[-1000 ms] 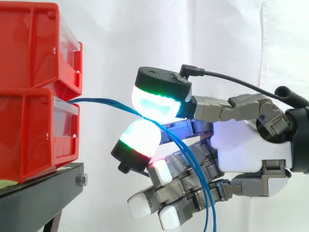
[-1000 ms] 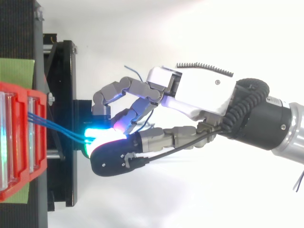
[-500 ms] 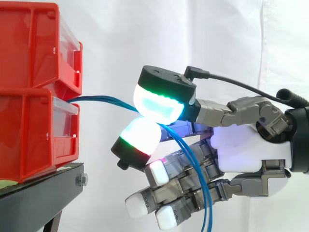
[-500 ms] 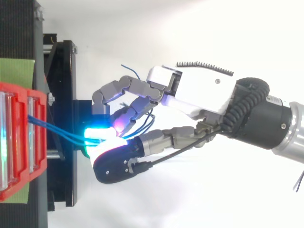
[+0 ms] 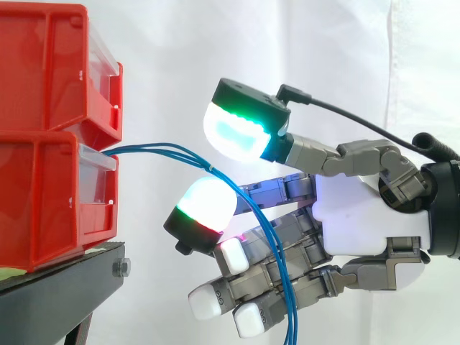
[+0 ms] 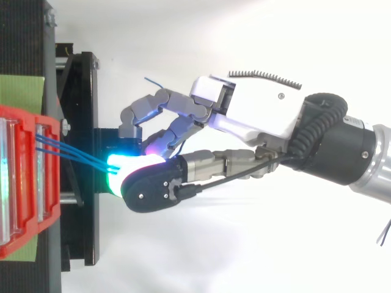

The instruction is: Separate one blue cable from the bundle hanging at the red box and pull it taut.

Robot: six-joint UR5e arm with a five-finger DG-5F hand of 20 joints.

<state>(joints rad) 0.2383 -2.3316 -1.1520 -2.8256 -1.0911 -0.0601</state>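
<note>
Several thin blue cables (image 5: 165,151) leave the front of the lower red bin (image 5: 50,194) and run right in a shallow arc. They pass through the gap between two glowing pads of my hand (image 5: 366,215), then hang down across the fingers to the bottom edge. The upper pad (image 5: 241,129) stands clear above the cables. The lower pad (image 5: 205,205) sits just under them, about touching. The hand is open, and nothing is pinched. In the top view the cables (image 6: 73,154) fan from the bin (image 6: 27,183) to the hand (image 6: 256,116).
A second red bin (image 5: 50,65) is stacked on the lower one. Both rest on a black stand (image 5: 65,287) at the left, before a white curtain (image 5: 323,50). A loose cable end (image 6: 154,81) sticks up behind the fingers.
The upper pad has lifted up and away from the lower pad, which had pinched the cables between them. The cables now run free through the gap and hang slightly further left.
</note>
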